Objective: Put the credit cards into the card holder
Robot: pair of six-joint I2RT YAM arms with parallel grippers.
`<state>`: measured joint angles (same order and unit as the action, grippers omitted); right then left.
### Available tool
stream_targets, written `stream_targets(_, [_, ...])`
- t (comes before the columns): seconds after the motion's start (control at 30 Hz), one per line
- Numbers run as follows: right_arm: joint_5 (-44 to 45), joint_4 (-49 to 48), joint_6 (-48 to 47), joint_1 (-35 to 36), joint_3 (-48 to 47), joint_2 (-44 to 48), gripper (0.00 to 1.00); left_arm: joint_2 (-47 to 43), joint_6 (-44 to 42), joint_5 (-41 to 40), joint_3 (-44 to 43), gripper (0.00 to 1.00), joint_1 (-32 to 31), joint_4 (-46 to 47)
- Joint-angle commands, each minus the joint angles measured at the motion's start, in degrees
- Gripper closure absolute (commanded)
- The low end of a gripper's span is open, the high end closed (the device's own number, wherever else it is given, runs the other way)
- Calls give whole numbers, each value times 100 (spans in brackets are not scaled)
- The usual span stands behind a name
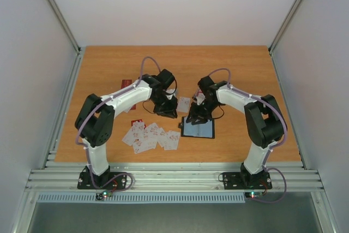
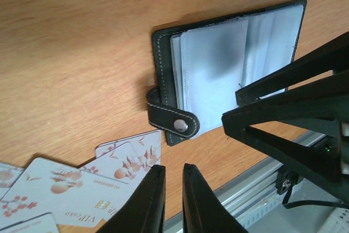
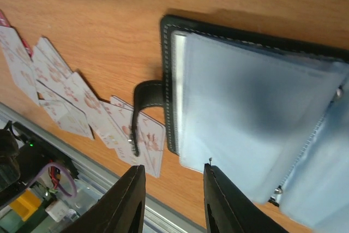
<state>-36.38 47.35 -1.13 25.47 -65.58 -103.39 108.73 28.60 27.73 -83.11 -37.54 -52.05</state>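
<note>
1. The card holder is laid open on the table, right of centre. Its pale blue-grey sleeves are turned up and its snap strap is folded out toward the loose cards.
2. The credit cards, white with red marks, are fanned in an overlapping heap just left of the card holder. The strap's end is seen close to the nearest card.
3. One white card is set apart just beyond the holder, between the two grippers. A red card lies farther left and is partly hidden by the left arm.
4. The left gripper is held low near the heap and the strap. Its jaws are almost pressed together, with only a narrow slit left and nothing in it.
5. The right gripper is held over the holder's strap-side edge, its jaws partly spread and nothing pinched. Part of the sleeves is blocked by its black fingers in the left wrist view.
6. Everything rests on an orange-brown wood-grain table. It is edged by aluminium rails at the near side and enclosed by white walls.
</note>
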Motion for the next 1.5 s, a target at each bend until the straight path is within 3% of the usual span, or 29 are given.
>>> stream_targets(0.0, [59,188,-107,38,-338,251,69,-387,101,-218,258,86,80,337])
stream_targets(0.3, [778,818,-423,36,-271,1092,69,-837,-122,-489,613,76,81,234])
stream_targets(0.57, [-277,496,-308,51,-111,1432,66,-2289,14,-1384,1632,44,88,-361])
stream_targets(0.9, [-713,-252,26,575,-63,1359,40,-3997,885,-2427,2754,19,256,-1077])
stream_targets(1.13, [-297,-113,361,909,-406,1221,36,-4208,1164,-2718,3059,16,735,-943])
stream_targets(1.33, [335,253,799,1054,-631,1292,35,-4033,610,-2960,2541,12,1078,-755])
stream_targets(1.47, [800,264,1175,1056,-681,1338,34,-3688,141,-2625,2312,11,1212,-397])
